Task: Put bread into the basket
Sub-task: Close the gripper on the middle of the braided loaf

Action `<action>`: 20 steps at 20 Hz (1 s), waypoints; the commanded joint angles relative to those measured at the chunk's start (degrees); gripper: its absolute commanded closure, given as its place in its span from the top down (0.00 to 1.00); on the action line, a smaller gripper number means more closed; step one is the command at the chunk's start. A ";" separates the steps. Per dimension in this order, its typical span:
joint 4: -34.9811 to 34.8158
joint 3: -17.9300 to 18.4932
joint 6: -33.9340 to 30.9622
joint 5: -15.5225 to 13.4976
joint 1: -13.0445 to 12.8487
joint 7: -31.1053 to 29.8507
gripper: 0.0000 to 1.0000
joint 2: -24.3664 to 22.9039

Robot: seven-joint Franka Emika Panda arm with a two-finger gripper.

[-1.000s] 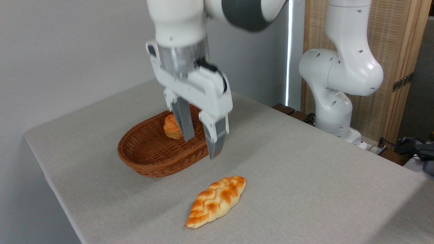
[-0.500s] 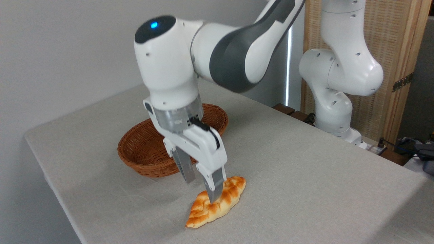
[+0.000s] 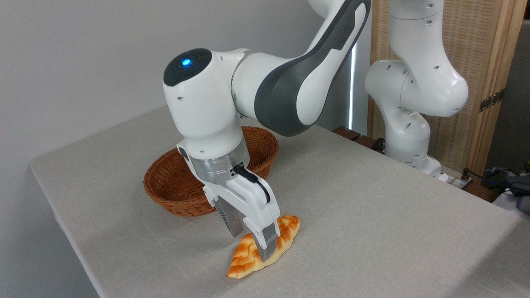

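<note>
The gripper [image 3: 251,244] straddles the bread [image 3: 265,251] near the table's [image 3: 372,231] front edge — its fingers are open, not clenching it. The basket [image 3: 174,194] sits just behind.

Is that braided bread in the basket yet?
No. The bread lies on the tablecloth, outside the basket, with the gripper astride it.

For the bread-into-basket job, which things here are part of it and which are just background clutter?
Part of the job:
- long golden-orange braided loaf, on the table
- oval reddish-brown wicker basket
- gripper, jaws straddling the loaf

Just there:
- grey cloth-covered table
- wooden folding screen with woven panels
- dark cables at right edge
</note>
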 commanded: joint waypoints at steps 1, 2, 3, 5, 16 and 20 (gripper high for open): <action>-0.32 0.62 1.84 2.39 -0.04 1.33 1.00 1.01; -0.32 0.62 1.84 2.39 -0.04 1.33 1.00 1.18; -0.32 0.62 1.84 2.39 -0.04 1.33 1.00 1.45; -0.32 0.62 1.84 2.39 -0.04 1.33 1.00 1.80; -0.40 0.53 1.93 2.22 -0.13 1.33 0.31 2.15; -0.40 0.53 1.93 2.22 -0.04 1.33 0.31 2.24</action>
